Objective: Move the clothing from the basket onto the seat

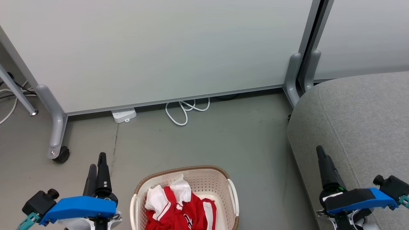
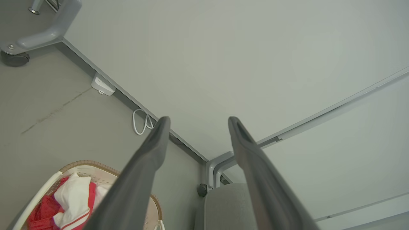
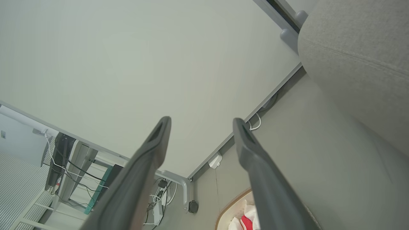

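On the floor ahead, head view, we find the basket (image 1: 234,195) with the clothing (image 1: 179,209) heaped inside; the seat (image 1: 358,121) stands to its right. We judge the first pick still pending. Left gripper (image 1: 97,160) and right gripper (image 1: 322,159) flank the basket, fingers pointing forward. Left wrist view: jaws apart, empty, clothing at lower left. Right wrist view: jaws apart, empty. Next move, in our judgement: lower one gripper into the basket and close on a fold.

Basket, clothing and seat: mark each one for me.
basket (image 1: 188,167): head view, brown far rim.
clothing (image 1: 174,212): head view, red fabric fold.
seat (image 1: 361,118): head view, grey top surface.
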### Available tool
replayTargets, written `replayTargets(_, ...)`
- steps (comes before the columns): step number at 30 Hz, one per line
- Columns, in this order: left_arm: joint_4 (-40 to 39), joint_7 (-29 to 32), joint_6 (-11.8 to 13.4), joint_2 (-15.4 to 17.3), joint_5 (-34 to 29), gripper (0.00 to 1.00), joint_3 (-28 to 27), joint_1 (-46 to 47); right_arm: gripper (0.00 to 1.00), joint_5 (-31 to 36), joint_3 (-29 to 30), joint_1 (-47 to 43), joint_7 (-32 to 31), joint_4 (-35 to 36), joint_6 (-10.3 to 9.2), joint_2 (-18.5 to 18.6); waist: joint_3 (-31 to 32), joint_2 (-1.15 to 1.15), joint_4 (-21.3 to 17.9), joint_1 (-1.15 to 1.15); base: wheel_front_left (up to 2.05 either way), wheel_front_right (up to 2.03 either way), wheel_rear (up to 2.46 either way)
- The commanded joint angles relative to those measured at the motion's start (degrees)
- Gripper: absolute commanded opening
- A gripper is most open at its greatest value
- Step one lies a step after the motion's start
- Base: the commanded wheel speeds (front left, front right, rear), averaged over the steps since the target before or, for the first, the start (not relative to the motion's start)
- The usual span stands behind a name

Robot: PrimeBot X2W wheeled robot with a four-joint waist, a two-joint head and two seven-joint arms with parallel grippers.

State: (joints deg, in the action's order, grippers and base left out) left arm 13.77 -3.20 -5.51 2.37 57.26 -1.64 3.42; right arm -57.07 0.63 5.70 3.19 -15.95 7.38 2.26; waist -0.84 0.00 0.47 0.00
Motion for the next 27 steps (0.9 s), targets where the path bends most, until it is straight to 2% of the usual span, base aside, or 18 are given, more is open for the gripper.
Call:
replayTargets(1, -1.1, -0.7, 0.2, 0.5, -2.4, 1.0, 0.1, 1.5, 1.0, 2.6, -0.2, 1.5, 0.7, 0.7, 0.08, 0.4, 0.0, 0.0, 0.0, 0.0, 0.0, 0.0, 0.0)
replayTargets(11, -1.2, -2.6, 0.0, 0.5, -10.3, 1.0, 1.2, 1.5, 1.0, 11.9, -0.6, 2.1, 2.6, 0.3, 0.09, 0.5, -0.2, 0.0, 0.1, 0.0, 0.0, 0.0, 0.0)
replayTargets(27, 0.2, -5.2, 0.2, 0.6, -21.2, 1.0, 2.1, 1.6, 1.0, 22.8, -1.8, 2.5, 5.2, 0.2, 0.11, 0.6, -0.3, 0.0, 0.3, 0.0, 0.0, 0.0, 0.0)
